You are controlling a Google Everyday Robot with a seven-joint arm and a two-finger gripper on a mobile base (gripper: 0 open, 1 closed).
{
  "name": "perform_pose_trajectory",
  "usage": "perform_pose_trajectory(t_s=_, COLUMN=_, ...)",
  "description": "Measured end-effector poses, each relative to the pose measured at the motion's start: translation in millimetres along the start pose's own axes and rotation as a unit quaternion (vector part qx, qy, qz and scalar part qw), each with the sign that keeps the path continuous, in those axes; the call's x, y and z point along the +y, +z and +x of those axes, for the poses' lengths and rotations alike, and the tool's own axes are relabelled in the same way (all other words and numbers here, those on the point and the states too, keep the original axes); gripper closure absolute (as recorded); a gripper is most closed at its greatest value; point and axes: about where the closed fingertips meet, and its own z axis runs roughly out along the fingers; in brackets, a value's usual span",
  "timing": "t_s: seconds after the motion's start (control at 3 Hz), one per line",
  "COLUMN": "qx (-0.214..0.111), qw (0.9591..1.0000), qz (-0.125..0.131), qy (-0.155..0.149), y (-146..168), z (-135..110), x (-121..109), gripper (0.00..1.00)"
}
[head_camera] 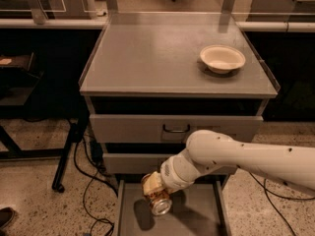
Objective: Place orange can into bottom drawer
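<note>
- One white arm [246,156] comes in from the right edge of the camera view and bends down in front of the grey cabinet [162,58].
- Gripper [153,190] sits at the arm's low end, below the middle drawer front [128,162] and over the left-centre part of the bottom drawer [197,214].
- Gripper is clamped on the orange can [158,201]. Most of the jaw hardware is hidden behind the can and wrist, so the exact contact points can't be made out.
- Orange can is tilted, with its shiny silver end facing down and toward the camera. Its body is orange-gold with pale patches.
- Can casts a dark shadow on the drawer floor just to its left. Whether it touches the floor, can't tell.
- Bottom drawer is pulled out, showing a plain grey floor with the side walls visible left and right.
- Top drawer [147,127] is slightly out and shows its dark curved handle [176,129].
- Cream bowl [222,58] stands upright on the cabinet top, at the right, nearer the front edge than the back, well apart from the can.
- Black cables [88,181] trail on the speckled floor left of the cabinet.
</note>
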Motion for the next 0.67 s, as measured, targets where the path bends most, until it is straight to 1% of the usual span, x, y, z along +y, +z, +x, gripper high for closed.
perform_pose_trajectory(t_s=0.33, qx=0.003, qw=1.0000, qz=-0.005, qy=0.003, y=4.7, z=1.5, x=-0.7, gripper=1.00)
perform_pose_trajectory(t_s=0.67, qx=0.012, qw=0.9991, qz=-0.034, qy=0.023, y=30.2, z=8.9, x=-5.6, gripper=1.00)
